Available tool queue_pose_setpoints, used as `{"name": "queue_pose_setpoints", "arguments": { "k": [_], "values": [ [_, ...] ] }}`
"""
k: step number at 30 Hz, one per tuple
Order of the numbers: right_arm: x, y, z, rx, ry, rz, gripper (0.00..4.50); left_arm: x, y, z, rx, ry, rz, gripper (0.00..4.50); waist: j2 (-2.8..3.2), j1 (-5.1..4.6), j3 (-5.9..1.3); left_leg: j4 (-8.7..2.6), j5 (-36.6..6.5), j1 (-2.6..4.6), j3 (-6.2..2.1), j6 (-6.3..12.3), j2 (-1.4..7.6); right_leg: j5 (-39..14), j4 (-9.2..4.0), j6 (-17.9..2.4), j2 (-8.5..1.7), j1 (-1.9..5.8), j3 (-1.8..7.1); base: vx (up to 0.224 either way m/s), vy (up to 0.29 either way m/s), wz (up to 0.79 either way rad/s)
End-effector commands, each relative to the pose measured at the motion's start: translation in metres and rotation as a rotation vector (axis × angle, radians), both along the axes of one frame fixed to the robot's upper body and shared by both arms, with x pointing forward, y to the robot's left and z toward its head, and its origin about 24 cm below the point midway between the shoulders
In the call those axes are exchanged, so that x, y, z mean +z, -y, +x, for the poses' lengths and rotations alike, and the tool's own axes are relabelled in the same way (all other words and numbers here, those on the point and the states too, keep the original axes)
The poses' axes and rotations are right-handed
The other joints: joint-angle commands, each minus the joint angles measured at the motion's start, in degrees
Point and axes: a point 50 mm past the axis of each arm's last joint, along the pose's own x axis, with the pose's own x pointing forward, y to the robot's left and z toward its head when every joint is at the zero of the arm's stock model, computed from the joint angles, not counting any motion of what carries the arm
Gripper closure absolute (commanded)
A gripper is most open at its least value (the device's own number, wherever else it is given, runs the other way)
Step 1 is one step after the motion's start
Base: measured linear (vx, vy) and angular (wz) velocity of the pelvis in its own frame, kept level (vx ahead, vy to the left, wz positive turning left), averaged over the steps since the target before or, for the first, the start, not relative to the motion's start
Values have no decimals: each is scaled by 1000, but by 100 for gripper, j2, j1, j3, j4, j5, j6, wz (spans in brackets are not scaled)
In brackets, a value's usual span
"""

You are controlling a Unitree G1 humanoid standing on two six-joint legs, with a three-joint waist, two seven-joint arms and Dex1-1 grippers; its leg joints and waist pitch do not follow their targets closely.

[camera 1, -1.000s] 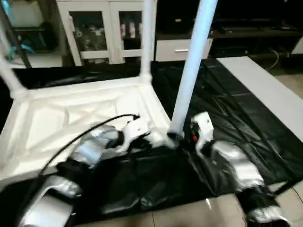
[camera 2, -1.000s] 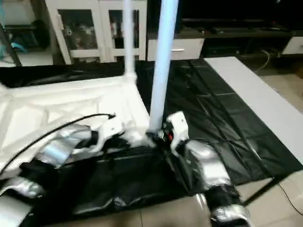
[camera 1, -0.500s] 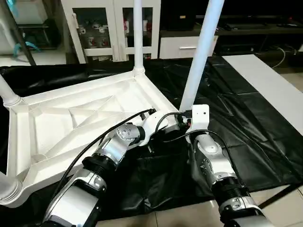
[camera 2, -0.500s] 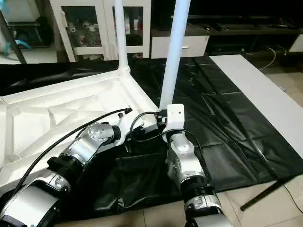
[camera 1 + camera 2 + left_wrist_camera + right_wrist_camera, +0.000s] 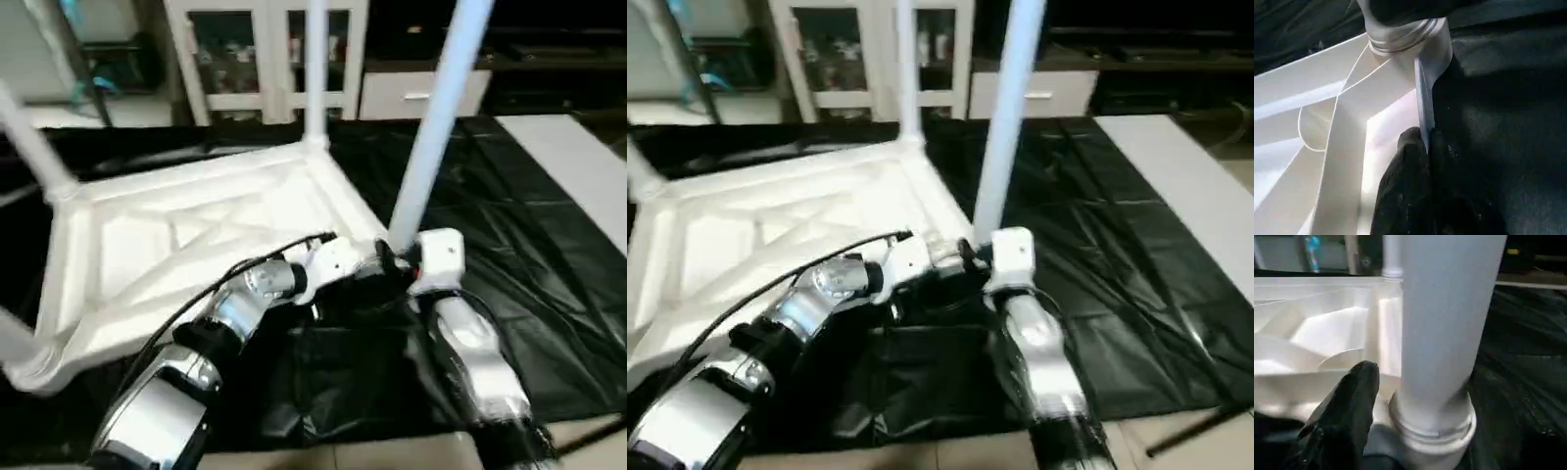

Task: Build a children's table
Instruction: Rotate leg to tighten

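Observation:
The children's table top (image 5: 196,235) lies upside down on a black sheet, ribbed underside up. White legs stand in its corner sockets: one at the far right corner (image 5: 315,69), one leaning at the near right corner (image 5: 436,127), and others on the left (image 5: 29,137). My left gripper (image 5: 367,272) is shut on the thin rim (image 5: 1422,98) beside the near right socket, one finger (image 5: 1405,161) pressed to its inner face. My right gripper (image 5: 397,262) is at that leg's base (image 5: 1440,333). Its black finger (image 5: 1347,416) stands a little apart from the tube, and the other finger is hidden.
A white cabinet with glass doors (image 5: 255,49) and a low drawer unit (image 5: 411,93) stand behind the table. The black sheet (image 5: 509,245) spreads to the right, up to a long white strip (image 5: 578,166). Pale floor tiles (image 5: 372,455) run along the front.
The whole picture has shifted and tilted with the camera. Both grippers stay at the near right corner, and the leg still stands in its socket.

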Motion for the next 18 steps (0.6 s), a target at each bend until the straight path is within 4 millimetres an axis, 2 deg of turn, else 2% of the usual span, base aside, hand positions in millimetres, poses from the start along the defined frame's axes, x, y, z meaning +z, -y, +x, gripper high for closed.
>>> {"name": "queue_pose_setpoints", "arguments": {
  "k": [1,2,3,4,5,7,8,9,10,11,12,14,15,16,17,18],
  "values": [
    [4,-8,-7,84,3,11,137,-9,3,-7,-45,18,21,450,-89,-16,-235,-376,-1236,-53,37,334,65,-1730,-387,-753,-114,255,168,0,0,0],
    [1,-8,-18,137,-17,10,137,-8,1,-5,-41,45,27,450,-24,-20,-234,-388,-1296,-51,24,291,65,-1730,-403,-762,-117,253,163,0,0,0],
    [0,-8,-19,145,-20,9,137,-8,1,-5,-41,50,26,450,-49,-21,-233,-378,-1368,-41,27,291,68,-1727,-409,-760,-109,248,161,0,0,0],
    [-4,-9,-28,201,-41,-4,137,-6,0,-4,-34,77,17,450,-50,-30,-240,-382,-1385,-67,15,294,57,-1698,-387,-775,-108,272,160,0,0,0],
    [-4,-9,-29,202,-41,-4,137,-6,0,-4,-33,76,16,450,-56,-28,-228,-385,-1448,-58,24,289,67,-1782,-408,-764,-121,251,167,0,0,0],
    [-7,-10,-39,235,-72,-7,129,0,-2,0,3,58,-53,389,-81,-26,-223,-387,-1509,-53,27,291,68,-1927,-419,-774,-122,239,170,0,0,0],
    [-7,-10,-39,235,-72,-7,129,0,-2,0,3,58,-53,389,-73,-18,-228,-386,-1499,-51,24,290,72,-1928,-415,-776,-132,241,174,0,0,0],
    [-7,-11,-42,245,-78,-7,129,3,-3,1,13,49,-85,379,-109,-32,-232,-385,-1480,-71,26,290,64,-1920,-409,-811,-128,243,172,0,0,0],
    [-5,-13,-44,263,-80,-9,129,6,-5,2,18,52,-113,379,-107,-20,-244,-378,-1429,-64,22,289,69,-1845,-394,-839,-130,243,173,0,0,0],
    [-5,-13,-44,263,-80,-9,129,6,-5,2,18,52,-113,362,-86,-10,-250,-372,-1365,-53,22,296,82,-1705,-384,-873,-130,239,177,0,0,0],
    [-3,-14,-45,281,-75,-14,129,9,-7,2,20,47,-141,343,-91,-16,-265,-352,-1145,-65,15,318,91,-1281,-328,-980,-135,253,177,0,0,0],
    [1,-16,-46,297,-72,-16,129,13,-14,1,24,21,-194,343,-141,-49,-267,-318,-784,-106,18,410,81,-640,-244,-1140,-115,289,162,0,0,0],
    [2,-16,-44,297,-71,-16,129,15,-22,-1,28,-16,-235,343,-197,-56,-271,-304,-708,-110,20,458,86,-516,-222,-1193,-123,293,161,0,0,0],
    [3,-16,-43,296,-71,-15,129,16,-27,-2,28,-40,-263,314,-142,-60,-281,-291,-533,-96,19,521,89,-305,-171,-1359,-141,300,166,0,0,0],
    [3,-14,-41,291,-73,-31,129,19,-36,-6,29,-73,-294,314,-93,-75,-279,-281,-451,-85,31,555,79,-183,-166,-1421,-119,277,169,0,0,0],
    [3,-12,-40,289,-74,-45,129,20,-44,-10,22,-106,-316,303,-104,-114,-312,-239,-196,-59,37,624,76,229,-120,-1562,-97,277,168,0,0,0]
  ]
}}
